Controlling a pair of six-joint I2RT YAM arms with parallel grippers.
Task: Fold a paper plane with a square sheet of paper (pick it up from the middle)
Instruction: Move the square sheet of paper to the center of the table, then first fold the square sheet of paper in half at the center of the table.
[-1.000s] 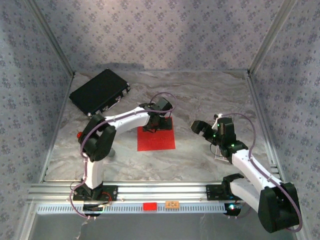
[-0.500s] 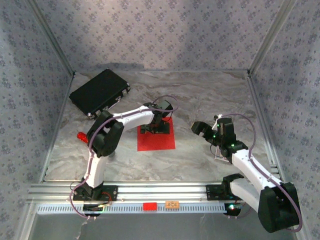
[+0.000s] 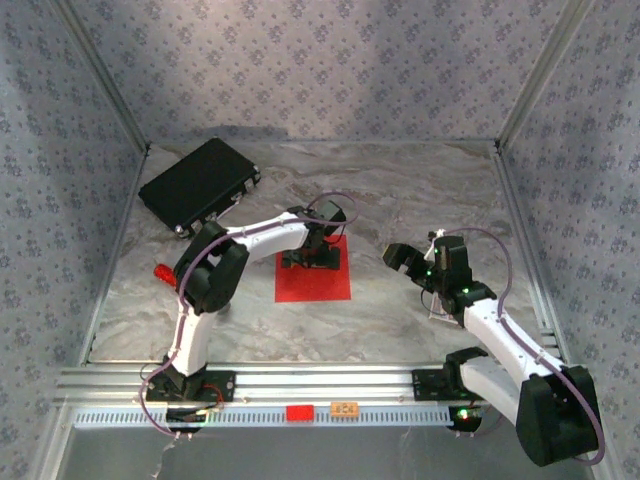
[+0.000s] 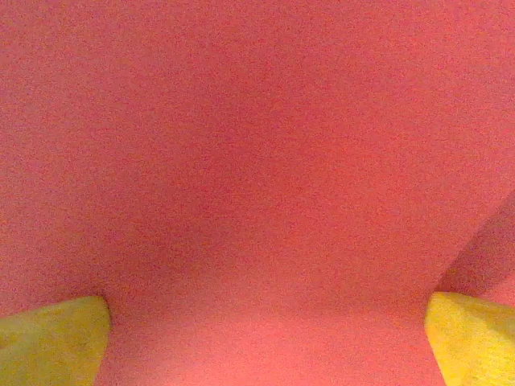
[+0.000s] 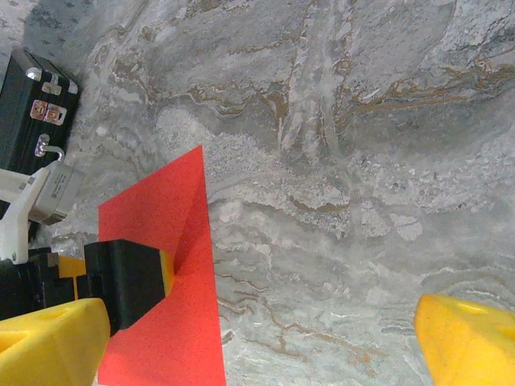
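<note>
The square sheet of paper (image 3: 314,279) is bright red and lies flat mid-table. My left gripper (image 3: 312,258) stands open on its far half, fingertips down on the sheet. In the left wrist view red paper (image 4: 257,161) spans the frame, with the gripper (image 4: 265,342) spread wide and yellow fingertips (image 4: 56,338) in the bottom corners. The right wrist view shows the sheet (image 5: 173,322) rising in a slight ridge beside a black left finger (image 5: 125,277). My right gripper (image 3: 396,256) hovers open to the sheet's right, over bare table (image 5: 261,342). A paper plane is out of view.
A black case (image 3: 200,182) lies at the back left, its latches visible (image 5: 32,104). A small red elongated object (image 3: 160,271) sits left of the left arm. A tiny red block (image 3: 299,412) and an orange tag (image 3: 345,408) rest on the front rail. Metal frame posts border the marble table.
The left arm's elbow swung forward and its gripper settled lower onto the sheet's far half, still moving slowly. The right arm has stayed put.
</note>
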